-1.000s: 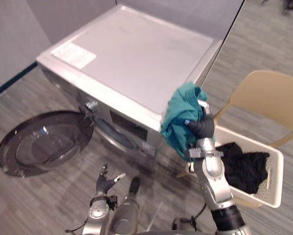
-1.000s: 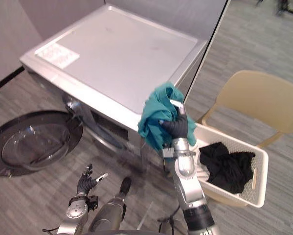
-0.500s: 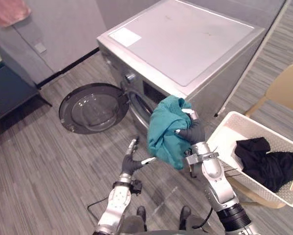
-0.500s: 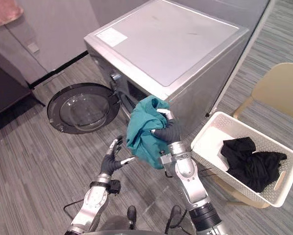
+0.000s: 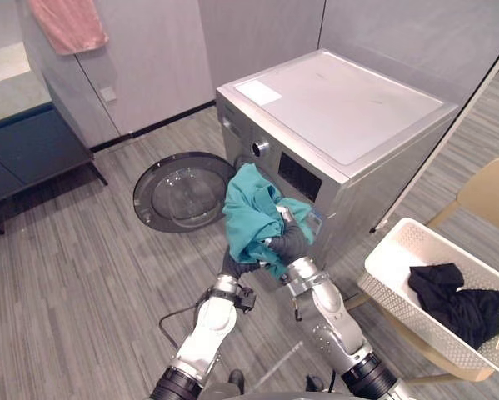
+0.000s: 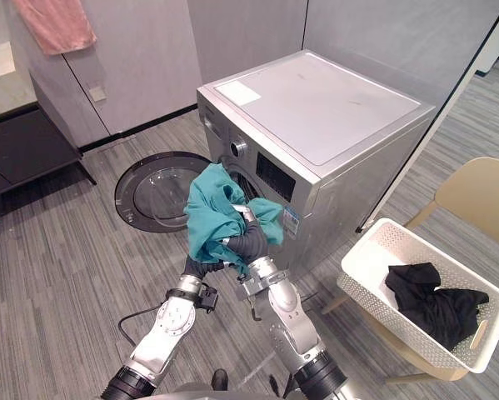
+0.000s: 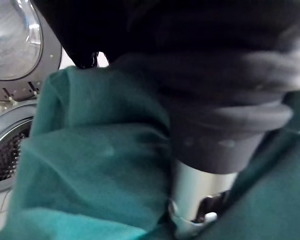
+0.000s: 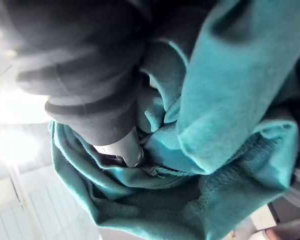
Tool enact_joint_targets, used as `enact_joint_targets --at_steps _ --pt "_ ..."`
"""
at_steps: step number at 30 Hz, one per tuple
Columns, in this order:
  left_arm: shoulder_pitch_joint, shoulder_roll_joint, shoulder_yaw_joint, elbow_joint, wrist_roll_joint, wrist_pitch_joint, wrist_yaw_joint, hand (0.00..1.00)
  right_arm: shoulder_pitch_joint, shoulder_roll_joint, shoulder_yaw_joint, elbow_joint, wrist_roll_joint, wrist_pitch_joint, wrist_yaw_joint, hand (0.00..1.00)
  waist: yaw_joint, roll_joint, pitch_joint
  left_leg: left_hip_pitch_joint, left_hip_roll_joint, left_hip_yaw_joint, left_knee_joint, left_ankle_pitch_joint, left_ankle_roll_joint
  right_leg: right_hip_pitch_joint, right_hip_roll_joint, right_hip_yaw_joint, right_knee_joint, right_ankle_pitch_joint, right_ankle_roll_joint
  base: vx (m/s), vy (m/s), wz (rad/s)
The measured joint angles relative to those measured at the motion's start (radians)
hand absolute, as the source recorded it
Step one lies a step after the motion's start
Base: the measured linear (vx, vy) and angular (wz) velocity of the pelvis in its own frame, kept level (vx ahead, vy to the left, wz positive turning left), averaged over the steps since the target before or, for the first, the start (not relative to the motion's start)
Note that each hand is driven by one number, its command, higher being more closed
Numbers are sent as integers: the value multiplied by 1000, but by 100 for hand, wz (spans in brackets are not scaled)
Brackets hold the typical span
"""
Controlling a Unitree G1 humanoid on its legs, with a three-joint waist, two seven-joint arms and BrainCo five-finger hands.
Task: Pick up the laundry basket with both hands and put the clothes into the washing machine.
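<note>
A teal garment (image 5: pixel 251 215) hangs bunched in front of the silver washing machine (image 5: pixel 349 108), covering most of its front opening. My right hand (image 5: pixel 289 243) is shut on the cloth, which wraps over its fingers (image 8: pixel 124 150). My left hand (image 5: pixel 232 268) is pressed up under the garment's lower edge, where the cloth (image 7: pixel 94 160) hides much of it. The round machine door (image 5: pixel 182 190) stands swung open to the left. The white laundry basket (image 5: pixel 391 250) sits to the right with a black garment (image 5: pixel 461 300) inside.
A tan chair (image 5: pixel 492 193) stands under the basket. A dark low cabinet (image 5: pixel 24 150) lines the left wall, and a pink towel (image 5: pixel 66 21) hangs above it. Striped grey floor lies open on the left, in front of the door.
The camera has swung, so the whole scene has shifted. My right hand still holds the teal garment. My left hand has risen to the cloth.
</note>
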Motion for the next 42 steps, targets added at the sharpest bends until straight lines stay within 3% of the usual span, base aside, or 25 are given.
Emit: enact_joint_targets --at_steps 1,2,9,13,21,29,34,37,38,40,41,42 --pt "-2 3 0 0 8 0 1 100 1 -6 4 0 14 0 7 100 0 -1 -4 0 2 0 -1 0 0 2 3 0 -5 3 0 -64 -27 -1" --pt "-4 7 -3 0 12 0 2 100 3 -12 7 0 32 -1 15 0 0 -2 -6 1 5 0 -2 1 -2 6 7 0 -13 8 -4 0 0 0" --pt "-8 19 -10 39 24 10 15 100 35 -51 17 5 61 0 35 0 2 -9 -24 2 26 -6 -18 14 -21 11 35 -4 -34 16 -14 5 -33 0" --pt "-7 19 -5 54 24 16 12 100 54 -53 -1 19 4 0 35 0 2 -10 -25 3 28 -7 -19 14 -21 12 41 -5 -36 15 -16 0 0 0" --pt "66 -19 136 57 18 2 -4 100 211 -58 -168 34 -249 34 7 0 4 -25 -33 20 28 -9 -31 14 -21 29 49 -7 -42 5 -15 12 2 1" --pt "154 -25 256 57 -8 -12 -4 100 306 -91 -336 41 -460 34 -54 0 2 -32 -31 13 37 -22 -31 11 -22 -2 48 -15 26 -49 -9 26 3 4" --pt "190 -14 291 96 -21 -13 -10 100 309 -89 -365 199 -566 35 -60 0 2 -39 -33 -25 37 -66 -29 14 -25 -20 48 -67 43 -70 -15 43 -23 29" --pt "189 -12 290 152 -31 -13 -24 100 307 -89 -388 325 -626 39 -78 0 4 -40 -28 -107 16 -134 15 19 -23 -76 8 -148 141 -133 -6 29 -18 86" --pt "191 -12 288 174 -43 -13 -30 100 301 -88 -399 393 -644 42 -89 0 2 -47 -20 -134 -5 -133 26 35 0 -93 -30 -194 198 -174 4 45 41 127" --pt "192 -15 288 192 -63 -12 -35 100 296 -72 -443 491 -673 54 -106 0 2 -61 -7 -160 -29 -11 27 66 49 -98 -88 -268 241 -204 9 56 91 129" --pt "193 -18 290 196 -76 -12 -43 100 288 -64 -466 550 -684 66 -123 0 5 -56 -4 -168 -28 124 32 58 72 -95 -97 -308 247 -207 14 93 144 95" --pt "196 -16 292 199 -87 -12 -46 100 268 -55 -472 602 -695 74 -130 0 3 -56 3 -179 -30 171 40 60 71 -95 -106 -327 256 -213 22 95 144 76"
